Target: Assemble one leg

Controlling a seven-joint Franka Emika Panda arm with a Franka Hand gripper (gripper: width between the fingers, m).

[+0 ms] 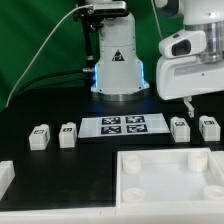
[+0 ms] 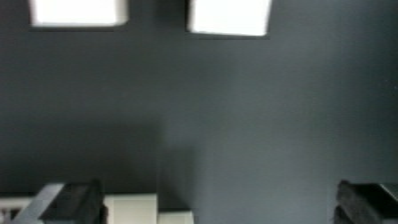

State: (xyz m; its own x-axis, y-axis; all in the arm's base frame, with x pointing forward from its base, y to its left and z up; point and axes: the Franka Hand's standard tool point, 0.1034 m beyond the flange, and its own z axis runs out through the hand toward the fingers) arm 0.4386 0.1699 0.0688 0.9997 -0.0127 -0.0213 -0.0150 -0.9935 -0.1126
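Four small white legs with tags stand on the black table in the exterior view. Two are at its left (image 1: pixel 40 137) (image 1: pixel 67 133) and two at its right (image 1: pixel 180 128) (image 1: pixel 209 126). My gripper (image 1: pixel 186 102) hangs above the right pair, clear of them. In the wrist view the gripper (image 2: pixel 221 205) is open and empty, with its dark fingers (image 2: pixel 71 200) wide apart over the dark table. Two white blocks (image 2: pixel 79 10) (image 2: pixel 231 15) lie at the frame edge far from the fingers. A white shape (image 2: pixel 134 208) shows beside one finger; I cannot tell what it is.
The big white tray-like piece (image 1: pixel 128 178) lies at the front right of the exterior view. The marker board (image 1: pixel 122 125) lies between the leg pairs, before the robot base (image 1: pixel 118 70). A white part (image 1: pixel 5 180) sits at the left edge.
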